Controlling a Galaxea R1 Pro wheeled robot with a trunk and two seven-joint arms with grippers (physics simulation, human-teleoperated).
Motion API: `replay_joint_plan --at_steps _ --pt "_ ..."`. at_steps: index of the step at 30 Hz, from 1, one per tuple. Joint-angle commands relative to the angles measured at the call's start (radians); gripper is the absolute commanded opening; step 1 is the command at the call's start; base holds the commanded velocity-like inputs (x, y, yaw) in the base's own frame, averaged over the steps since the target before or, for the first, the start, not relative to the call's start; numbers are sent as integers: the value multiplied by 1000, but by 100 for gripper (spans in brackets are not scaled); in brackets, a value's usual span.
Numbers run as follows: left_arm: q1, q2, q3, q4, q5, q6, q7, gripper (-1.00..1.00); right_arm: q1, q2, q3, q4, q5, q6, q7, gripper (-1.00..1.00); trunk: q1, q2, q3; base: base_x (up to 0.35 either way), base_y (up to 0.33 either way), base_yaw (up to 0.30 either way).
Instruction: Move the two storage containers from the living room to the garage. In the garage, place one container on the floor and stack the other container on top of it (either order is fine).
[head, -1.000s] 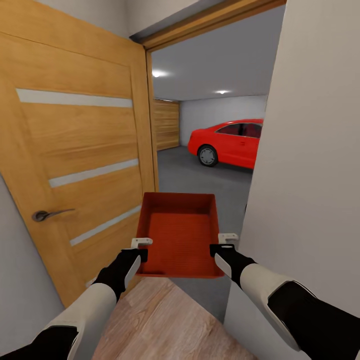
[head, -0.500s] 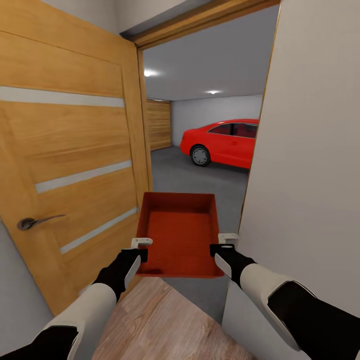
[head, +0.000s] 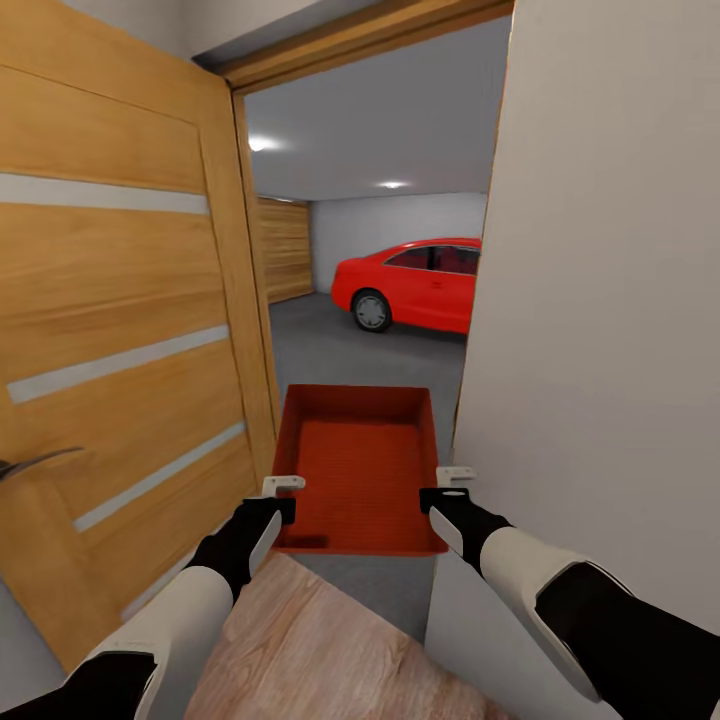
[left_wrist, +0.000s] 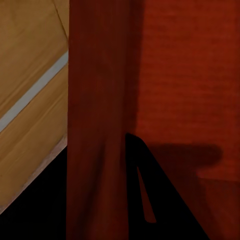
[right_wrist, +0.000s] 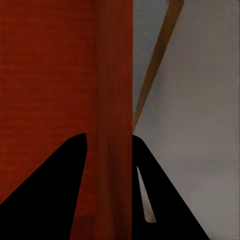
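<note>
Doorway ahead, seen from the head camera: an orange-red rectangular plastic storage container (head: 360, 468), lidless and empty, hangs level between the two arms at the centre of the view, over the line where the light wood plank floor (head: 300, 650) meets the dark grey concrete floor (head: 350, 350) of the garage. The left tool (head: 281, 495) clamps the container's left long wall near its near corner; in the left wrist view the wall (left_wrist: 97, 120) runs straight down between the dark fingers (left_wrist: 150, 200), one finger lying inside the bin against the ribbed bottom. The right tool (head: 450, 487) clamps the opposite long wall in the same way; the right wrist view shows that wall (right_wrist: 115, 100) pinched between two dark fingers (right_wrist: 60, 190), one inside the bin and one outside. Both tools are thus closed on the container's walls.

At 9 o'clock stands an open honey-coloured wooden door (head: 120, 330) with pale horizontal strips, and a grey lever handle (head: 35, 462) shows at its edge. At 3 o'clock a plain white wall (head: 600, 300) comes close to the container's right side and to the right forearm. At 12 o'clock, well beyond the container, a red coupe car (head: 415, 285) is parked on the concrete under two ceiling lights (head: 262, 143), with a wood-panelled wall section (head: 283, 250) to its left.
</note>
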Motion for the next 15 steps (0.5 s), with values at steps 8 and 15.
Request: replay_joint_plan --at_steps 8,15 --pt "0 0 -2 2 30 2 2 -100 0 -2 45 -4 23 1 -6 -100 1 -1 0 175 237 -12" --pt "0 0 -2 2 30 2 2 -100 0 -2 45 -5 23 1 -6 -100 1 -1 0 177 219 0"
